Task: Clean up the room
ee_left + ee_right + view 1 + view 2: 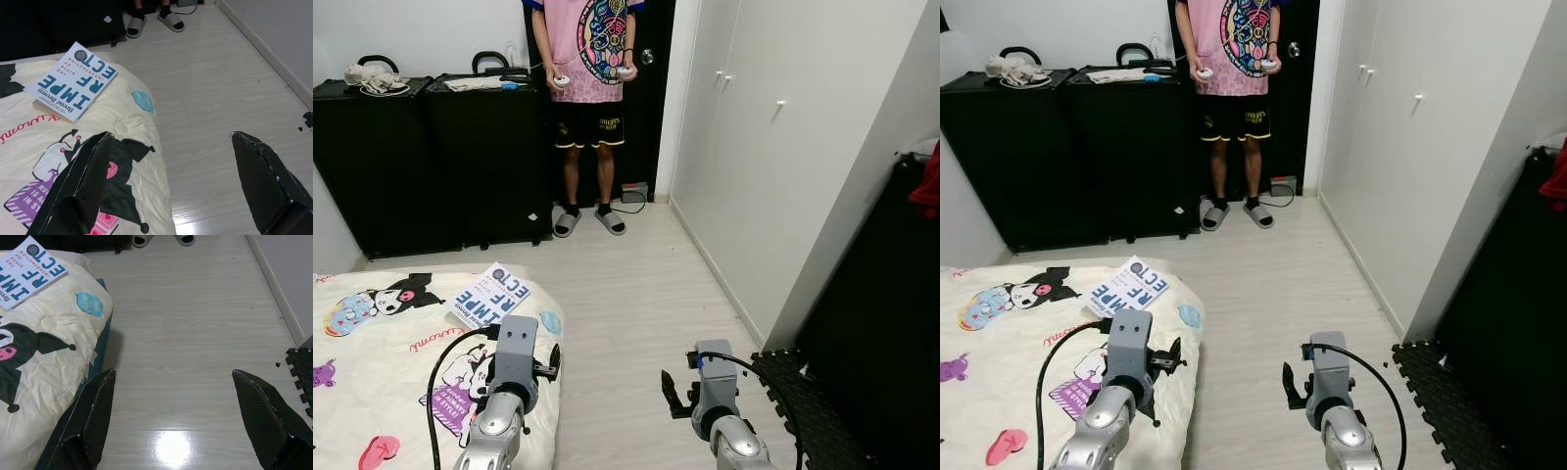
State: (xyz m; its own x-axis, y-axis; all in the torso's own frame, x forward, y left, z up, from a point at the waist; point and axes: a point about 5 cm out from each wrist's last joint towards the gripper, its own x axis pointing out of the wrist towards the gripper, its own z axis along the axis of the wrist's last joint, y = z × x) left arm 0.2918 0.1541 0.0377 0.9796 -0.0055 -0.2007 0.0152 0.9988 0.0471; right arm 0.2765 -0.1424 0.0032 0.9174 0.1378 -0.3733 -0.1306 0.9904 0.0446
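Note:
A white book with blue lettering (491, 295) lies flat near the corner of the bed (372, 382), which has a cream cartoon cover. In the left wrist view the book (73, 81) lies ahead of my left gripper (172, 139). That gripper is open and empty, with one finger (88, 171) over the bed's edge and the other over the floor. My right gripper (174, 374) is open and empty above the pale wood floor (195, 323), beside the bed's corner. Both silver arms (504, 392) are low in front of me.
A person (589, 98) in a pink shirt stands by the dark door holding two controllers. Black cases (431, 162) line the back wall to the left. White wardrobe doors (754, 147) run along the right. A black foam mat (803, 401) lies at the lower right.

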